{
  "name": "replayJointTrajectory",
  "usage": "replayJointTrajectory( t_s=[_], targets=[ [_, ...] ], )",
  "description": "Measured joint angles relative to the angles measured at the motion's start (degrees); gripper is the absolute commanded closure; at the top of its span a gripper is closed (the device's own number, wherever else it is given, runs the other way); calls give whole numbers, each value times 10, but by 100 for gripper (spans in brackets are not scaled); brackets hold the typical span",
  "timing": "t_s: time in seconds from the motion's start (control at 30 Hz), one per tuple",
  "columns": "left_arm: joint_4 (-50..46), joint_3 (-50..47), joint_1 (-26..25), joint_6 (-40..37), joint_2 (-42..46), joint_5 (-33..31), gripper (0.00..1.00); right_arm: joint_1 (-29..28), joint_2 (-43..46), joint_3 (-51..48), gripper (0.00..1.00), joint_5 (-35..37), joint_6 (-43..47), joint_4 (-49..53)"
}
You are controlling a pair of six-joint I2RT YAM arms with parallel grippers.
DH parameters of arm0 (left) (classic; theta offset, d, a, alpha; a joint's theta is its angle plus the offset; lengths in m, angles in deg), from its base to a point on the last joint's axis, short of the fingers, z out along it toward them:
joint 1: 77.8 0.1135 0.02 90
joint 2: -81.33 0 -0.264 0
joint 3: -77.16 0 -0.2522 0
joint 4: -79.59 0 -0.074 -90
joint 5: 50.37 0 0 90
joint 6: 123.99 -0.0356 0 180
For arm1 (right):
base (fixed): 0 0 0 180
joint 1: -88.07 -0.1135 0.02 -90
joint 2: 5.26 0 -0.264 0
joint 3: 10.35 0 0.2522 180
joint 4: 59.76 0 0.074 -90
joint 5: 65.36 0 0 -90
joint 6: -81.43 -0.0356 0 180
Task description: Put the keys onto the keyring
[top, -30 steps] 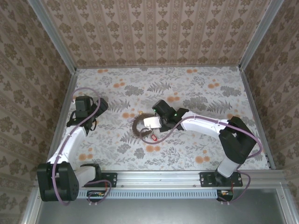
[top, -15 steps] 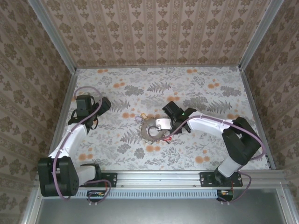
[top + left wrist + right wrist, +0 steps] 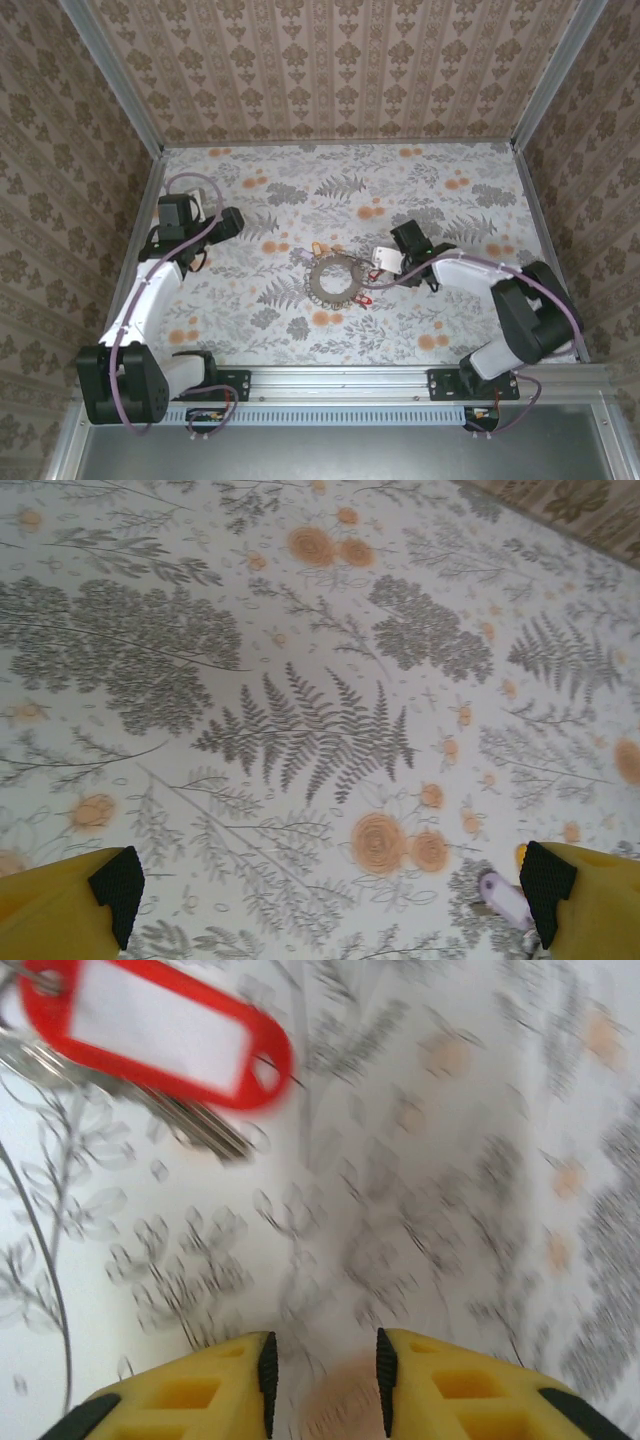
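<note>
Right arm (image 3: 470, 272) has pulled back toward the right edge, off the keyring (image 3: 335, 278), which has shifted right and lies flat mid-worktop (image 3: 450, 200). Right jaws slightly parted, nothing between them (wrist view blurred). Red-tagged key (image 3: 160, 1035) sits ahead and left of them, long axis crosswise to the fingers, just off the ring's right side; threaded or not, cannot tell. Orange-tagged key (image 3: 318, 248) at the far rim. Left jaws spread wide, empty, by the left edge, well apart. Right arm is nearer.
</note>
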Motion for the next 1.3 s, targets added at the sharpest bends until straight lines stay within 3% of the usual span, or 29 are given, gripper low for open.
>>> replayJointTrajectory(
  t_s=[0.03,0.07,0.1,0.43,0.6,0.7,0.8,1.0,1.2,1.3],
  targets=[
    [0,0,0,-10,3,-10,0,8,31,-5,43,0,-2,1],
    [2,-1,0,-20,6,-17,0,17,64,-8,7,-2,-7,1],
    [8,-3,0,-31,13,-26,0,26,102,-7,0,-5,-13,0],
    [131,-51,-42,-198,133,-170,0,87,354,88,0,-43,-199,3],
    [184,-78,-49,-297,200,-136,0,89,475,6,0,-30,-296,-117],
    [252,-137,-53,-345,246,-89,0,90,489,-63,0,-12,-334,-172],
    [311,-204,-60,-361,231,-76,0,92,470,-150,0,-3,-367,-235],
    [396,-305,-61,-339,97,-111,0,119,347,-275,0,-4,-407,-378],
    [537,-316,-61,-319,-51,-143,0,212,162,-290,0,-67,-453,-559],
    [588,-309,-60,-316,-110,-152,0,231,70,-286,0,-93,-473,-637]
  ],
)
